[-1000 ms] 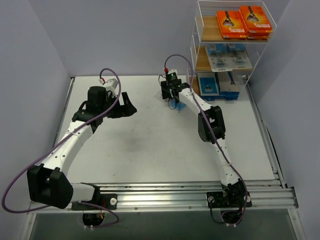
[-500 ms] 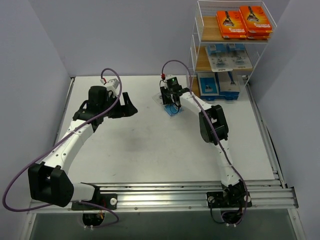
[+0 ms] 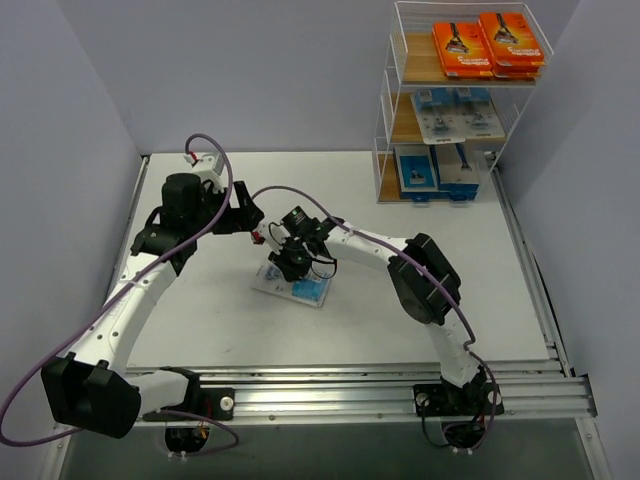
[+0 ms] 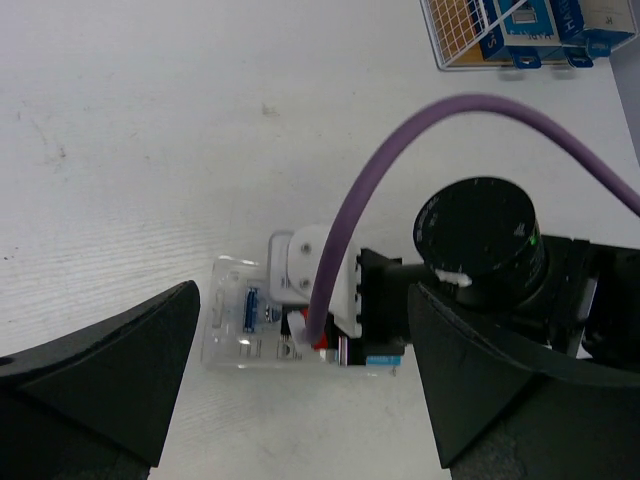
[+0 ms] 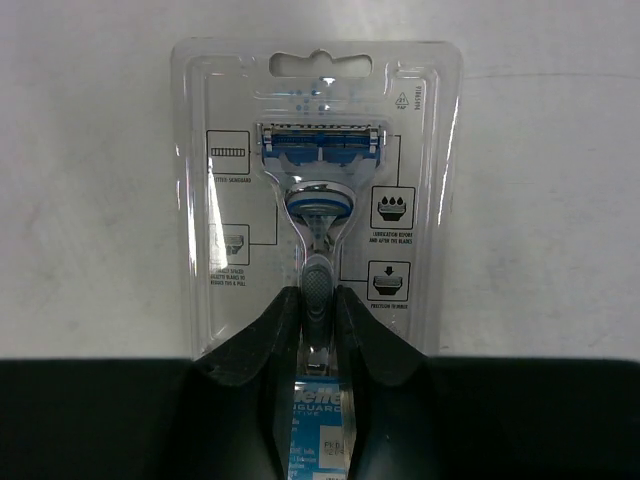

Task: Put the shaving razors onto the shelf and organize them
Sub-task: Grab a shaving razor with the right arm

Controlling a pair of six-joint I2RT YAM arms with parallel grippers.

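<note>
The clear blister pack [image 3: 297, 289] was up close to the shelf [image 3: 418, 62] a second ago; now it is well away from it, low over the middle-left of the worktop [image 3: 350, 330], and I cannot tell whether it touches the surface. The right hand [image 3: 288, 262] has swung it there and is clamped on the pack's lower end, fingers tight either side of the razor handle. The left hand [image 3: 245, 215] has turned toward it, spread wide and holding nothing, well above and behind the pack. This looks like a pass or a regrip, not a placing, so the pack has yet to be shelved. The orange boxes [image 3: 490, 42] and blue-and-grey packs [image 3: 458, 112] sit on the tiers as before
</note>
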